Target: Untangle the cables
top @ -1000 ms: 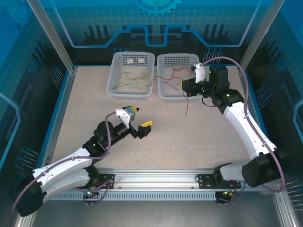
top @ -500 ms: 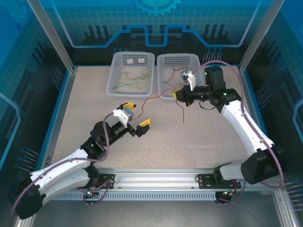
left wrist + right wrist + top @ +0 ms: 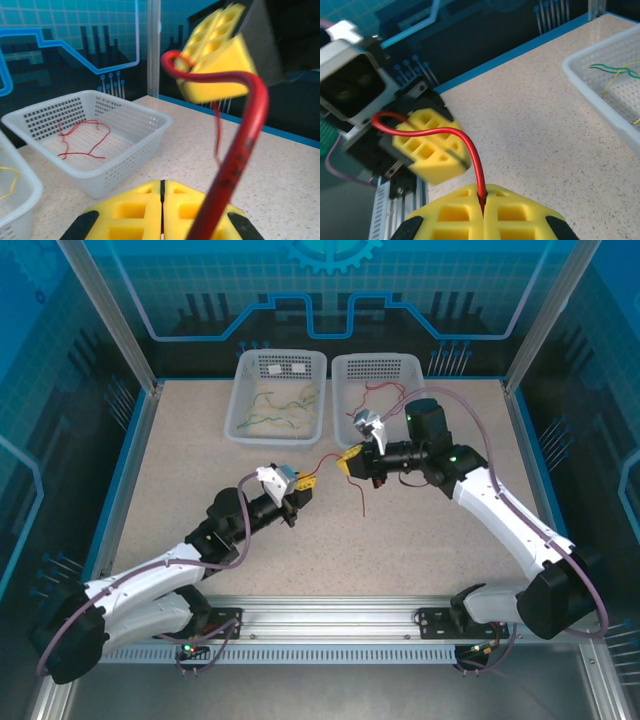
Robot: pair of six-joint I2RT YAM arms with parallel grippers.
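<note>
Mid-frame, your right end effector (image 3: 346, 462) pinched a red cable (image 3: 239, 152) draped across your left end effector (image 3: 304, 484), its pads pressed together; you needed to open the left one and grip the cable with it.

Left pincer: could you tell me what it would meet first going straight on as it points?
Past the red cable arching in front, probably the right pincer, close ahead, though depth is unclear.
</note>
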